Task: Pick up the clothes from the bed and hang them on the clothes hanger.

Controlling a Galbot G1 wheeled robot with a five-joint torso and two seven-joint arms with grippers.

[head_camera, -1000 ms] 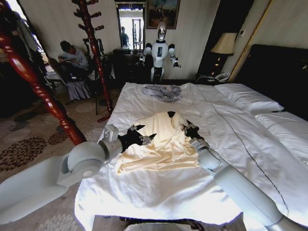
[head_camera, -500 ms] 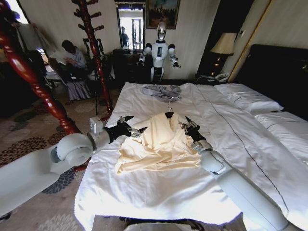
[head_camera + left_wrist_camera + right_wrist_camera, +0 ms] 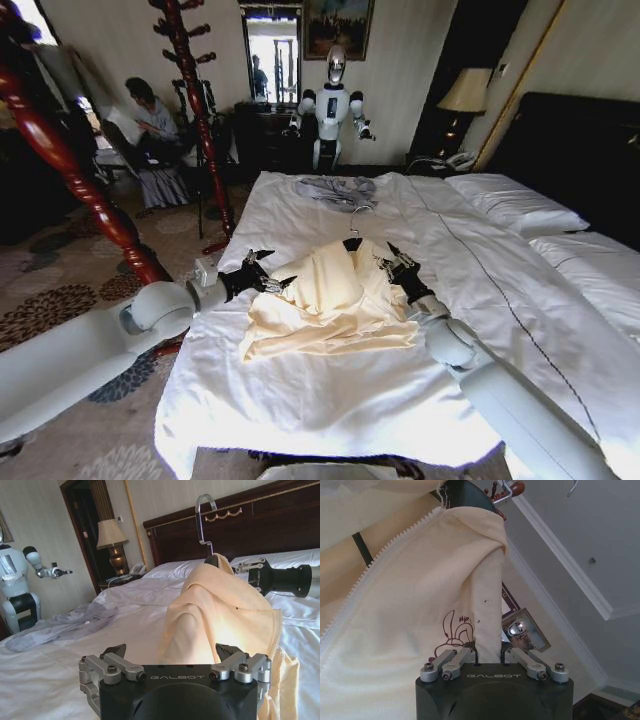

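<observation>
Between the grippers the shirt (image 3: 335,300) lies heaped on the bed (image 3: 330,400), hanger (image 3: 352,238) inside its collar. Right gripper (image 3: 393,264) pinches a fold; left gripper (image 3: 268,284), just beside the sleeve, is spread. Thin, limp cloth will probably sag and slip: take hold near the shoulders.

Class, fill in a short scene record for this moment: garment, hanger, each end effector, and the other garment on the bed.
Garment: pale cream-yellow soft fabric shirt, partly lifted off the white-sheeted bed
Hanger: thin black hanger with silvery wire hook, inside the shirt's top
Right end effector: shut on a fold of the shirt
Left end effector: open, at the shirt's edge
Other garment: smaller grey crumpled garment, farther up the bed
</observation>
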